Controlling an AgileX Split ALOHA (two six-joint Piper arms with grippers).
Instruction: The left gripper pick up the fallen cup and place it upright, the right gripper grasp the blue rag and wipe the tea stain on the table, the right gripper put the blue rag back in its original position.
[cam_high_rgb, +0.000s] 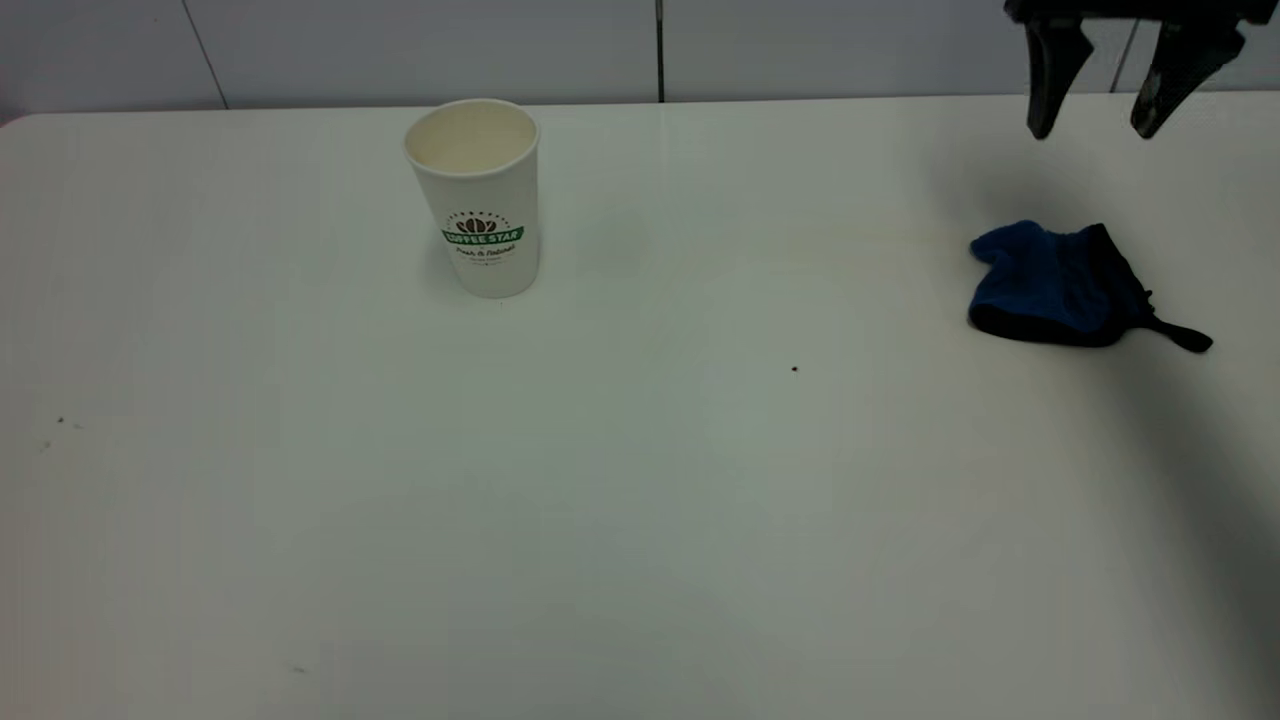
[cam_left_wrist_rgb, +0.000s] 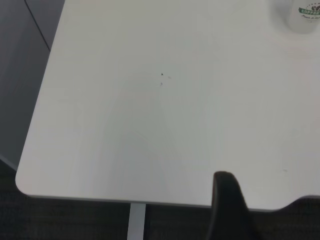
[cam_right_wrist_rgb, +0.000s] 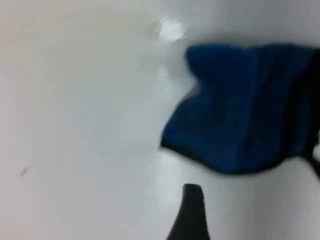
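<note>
Only the exterior view shows the right tool (cam_high_rgb: 1100, 125) spread above the blue rag (cam_high_rgb: 1060, 285); left tool's state unclear.

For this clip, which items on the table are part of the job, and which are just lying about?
Part of the job:
- cup, upright
- blue rag, on the table
- right claw, open, above the rag

Just lying about:
- dark speck

No tea stain is visible.

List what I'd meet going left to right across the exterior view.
cup, upright → tiny dark speck on the table → blue rag → right pincer, open, hanging above the rag.
</note>
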